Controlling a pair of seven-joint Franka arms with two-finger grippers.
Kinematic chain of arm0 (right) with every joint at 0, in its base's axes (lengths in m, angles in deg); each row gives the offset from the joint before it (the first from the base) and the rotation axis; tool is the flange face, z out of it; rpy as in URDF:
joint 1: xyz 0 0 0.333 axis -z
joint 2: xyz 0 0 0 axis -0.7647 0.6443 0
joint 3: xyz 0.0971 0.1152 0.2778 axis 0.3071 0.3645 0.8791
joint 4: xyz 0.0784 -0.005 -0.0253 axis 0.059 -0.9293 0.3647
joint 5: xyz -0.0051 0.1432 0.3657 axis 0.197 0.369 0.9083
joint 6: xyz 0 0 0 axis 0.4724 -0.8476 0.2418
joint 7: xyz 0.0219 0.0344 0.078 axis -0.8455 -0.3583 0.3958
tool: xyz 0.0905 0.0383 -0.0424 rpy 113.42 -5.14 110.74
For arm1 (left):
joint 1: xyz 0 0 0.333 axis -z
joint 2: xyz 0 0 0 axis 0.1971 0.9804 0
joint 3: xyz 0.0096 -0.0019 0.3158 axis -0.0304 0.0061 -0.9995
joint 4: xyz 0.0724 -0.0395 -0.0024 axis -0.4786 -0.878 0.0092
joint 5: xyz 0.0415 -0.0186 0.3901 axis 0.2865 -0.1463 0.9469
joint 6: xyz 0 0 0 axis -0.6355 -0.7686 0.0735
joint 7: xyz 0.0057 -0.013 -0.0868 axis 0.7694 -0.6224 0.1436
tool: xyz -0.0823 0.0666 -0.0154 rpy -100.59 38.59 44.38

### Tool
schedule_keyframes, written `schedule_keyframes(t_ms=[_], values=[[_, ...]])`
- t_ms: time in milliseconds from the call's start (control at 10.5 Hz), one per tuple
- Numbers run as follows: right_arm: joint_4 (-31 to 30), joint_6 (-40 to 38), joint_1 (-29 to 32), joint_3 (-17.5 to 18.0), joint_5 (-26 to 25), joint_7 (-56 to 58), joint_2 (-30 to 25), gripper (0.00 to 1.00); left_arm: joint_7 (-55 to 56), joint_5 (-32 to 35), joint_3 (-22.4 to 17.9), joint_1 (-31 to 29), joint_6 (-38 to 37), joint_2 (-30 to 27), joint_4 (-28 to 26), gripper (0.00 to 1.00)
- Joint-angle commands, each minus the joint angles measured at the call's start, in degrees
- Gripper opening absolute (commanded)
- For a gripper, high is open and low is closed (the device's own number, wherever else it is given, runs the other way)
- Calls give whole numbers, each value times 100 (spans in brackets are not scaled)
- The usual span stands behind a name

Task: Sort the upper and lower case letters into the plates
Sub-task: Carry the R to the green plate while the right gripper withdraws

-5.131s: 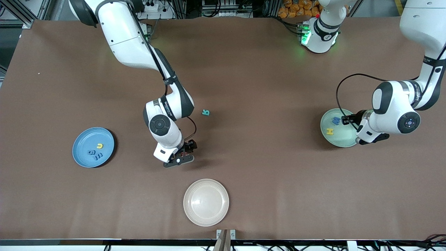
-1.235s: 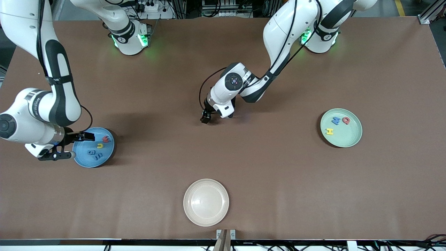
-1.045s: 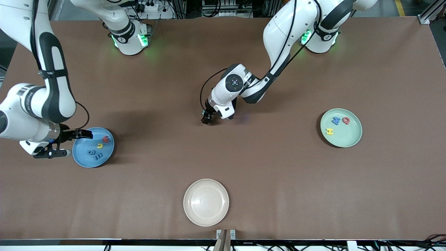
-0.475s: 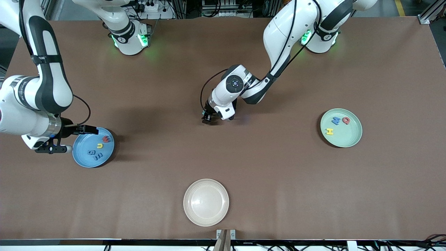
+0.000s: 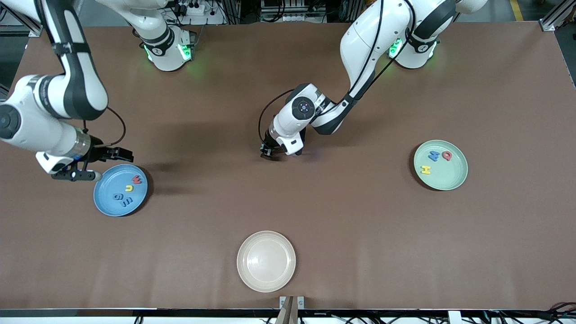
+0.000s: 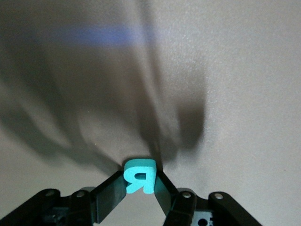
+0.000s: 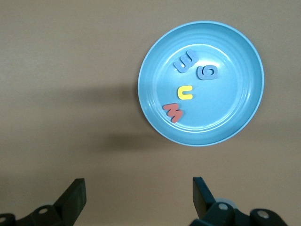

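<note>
Left gripper (image 6: 139,190) grips teal R (image 6: 139,176)

Left pincer (image 5: 266,152) low at table middle (fingers pinched); right pincer (image 5: 104,164) raised, fingers spread.

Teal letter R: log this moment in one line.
left gripper shut on small teal letter R | right gripper open beside sky-blue plate

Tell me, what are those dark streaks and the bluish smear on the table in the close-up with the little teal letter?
In the left wrist view, the streaks are soft shadows on the table fanning out from the left gripper shut on the teal letter R; the bluish band looks like reflected light. In the front view, green light glows at both arm bases.
</note>
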Motion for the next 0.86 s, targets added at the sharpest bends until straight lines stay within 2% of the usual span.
schedule_keyframes(t_ms=[0, 95, 190, 380, 475, 760], values=[[-288, 80, 362, 314, -118, -107, -680, 100, -18, -18, -15, -147, -92, -10, -17, 16], [-183, 54, 344, 279, -153, -107, -786, 100, -36, -10, -6, -253, -423, -116, -9, 16], [1, -77, 249, 70, -153, -116, -866, 100, -71, 17, 29, -402, -757, -230, 18, 16], [545, -629, -784, -1077, -144, -116, -875, 100, -498, 35, 125, -779, -1495, -458, 18, 14], [835, -928, -894, -1197, -136, -116, -936, 100, -911, 43, 126, -999, -1986, -564, -8, 13], [1890, -2009, -904, -1146, -127, -72, -937, 100, -2132, 43, 126, -1851, -3482, -1107, -297, 11]])
